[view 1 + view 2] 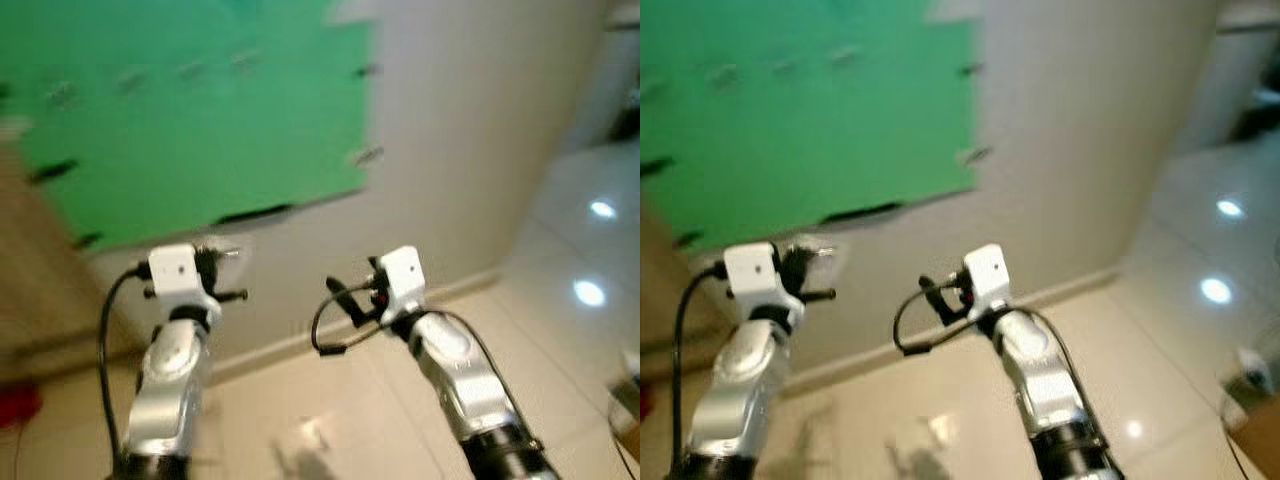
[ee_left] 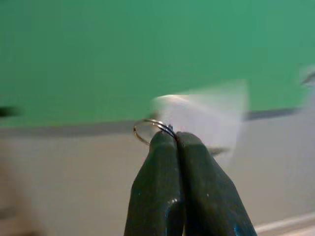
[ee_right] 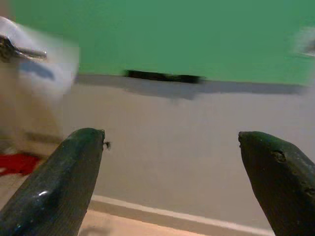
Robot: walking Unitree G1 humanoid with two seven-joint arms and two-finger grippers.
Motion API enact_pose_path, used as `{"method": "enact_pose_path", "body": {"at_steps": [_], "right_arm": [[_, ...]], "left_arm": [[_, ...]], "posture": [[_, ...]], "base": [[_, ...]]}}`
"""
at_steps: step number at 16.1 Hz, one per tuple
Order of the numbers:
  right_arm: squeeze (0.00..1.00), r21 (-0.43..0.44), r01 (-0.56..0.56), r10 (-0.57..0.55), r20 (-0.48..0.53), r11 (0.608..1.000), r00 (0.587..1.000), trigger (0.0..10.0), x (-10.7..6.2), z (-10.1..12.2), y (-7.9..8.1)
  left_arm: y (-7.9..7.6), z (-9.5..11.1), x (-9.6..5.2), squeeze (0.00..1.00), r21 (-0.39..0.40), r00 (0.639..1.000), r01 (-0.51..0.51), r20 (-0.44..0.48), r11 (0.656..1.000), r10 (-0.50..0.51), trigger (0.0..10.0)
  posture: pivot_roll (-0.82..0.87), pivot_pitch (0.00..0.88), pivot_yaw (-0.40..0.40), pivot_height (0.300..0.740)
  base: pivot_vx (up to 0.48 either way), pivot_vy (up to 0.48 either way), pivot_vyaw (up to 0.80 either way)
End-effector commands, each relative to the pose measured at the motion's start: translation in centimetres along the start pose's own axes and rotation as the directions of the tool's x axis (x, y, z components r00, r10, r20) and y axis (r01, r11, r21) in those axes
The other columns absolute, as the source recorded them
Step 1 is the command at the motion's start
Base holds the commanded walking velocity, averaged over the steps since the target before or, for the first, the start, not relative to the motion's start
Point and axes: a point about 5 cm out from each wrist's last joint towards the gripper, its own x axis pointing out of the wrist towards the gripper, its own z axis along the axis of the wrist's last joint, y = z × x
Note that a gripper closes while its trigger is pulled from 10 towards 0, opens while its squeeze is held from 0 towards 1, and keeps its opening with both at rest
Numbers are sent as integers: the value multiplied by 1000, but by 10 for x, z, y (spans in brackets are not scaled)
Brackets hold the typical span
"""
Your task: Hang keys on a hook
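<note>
**A:** Up against the wall, both arms are raised toward the green board. Left hand has its two fingers squeezed together on a thin wire key ring, so the keys are basically out at the fingertips, just in front of the board's lower edge. There's a pale blurry shape right behind the ring, could be a tag or the key itself, too smeared to say.

**B:** And the right hand?

**A:** Wide apart, holding nothing, just pointed at the wall under the board. The small pale marks in a row on the board might be the hooks, but everything's motion-blurred so I wouldn't swear to it.

**B:** How's that ring going to behave?

**A:** My guess: light, stiff, and slick, being thin metal. It'll want to swivel between the pads, and whatever dangles off it will swing. Pinching the ring at one side like this seems right, since it leaves the open loop sticking out to slip over a hook. The risk is the ring twisting edge-on or sliding out before it catches.
</note>
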Motion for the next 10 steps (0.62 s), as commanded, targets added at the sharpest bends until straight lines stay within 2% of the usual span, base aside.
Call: {"method": "enact_pose_path", "body": {"at_steps": [1,7,9,10], "right_arm": [[0,2,-27,27,2,1000,1000,10000,2,2,3],[0,-6,-13,13,25,1000,1000,10000,7,7,1],[0,44,111,-114,48,993,992,10000,7,10,-12],[0,103,216,-222,51,971,974,10000,4,10,-24]], "left_arm": [[3,1,0,0,16,1000,-26,-4,1000,26,10000],[5,4,1,0,79,999,-41,3,996,41,10000],[5,6,1,0,101,999,-35,9,994,35,10000],[5,7,1,0,111,999,-39,13,993,38,10000]], "posture": [[-78,0,26,740],[-65,0,9,740],[-63,0,8,740],[-63,0,10,740]], "base": [[0,0,431],[0,0,429],[0,0,431],[0,0,425]]}}
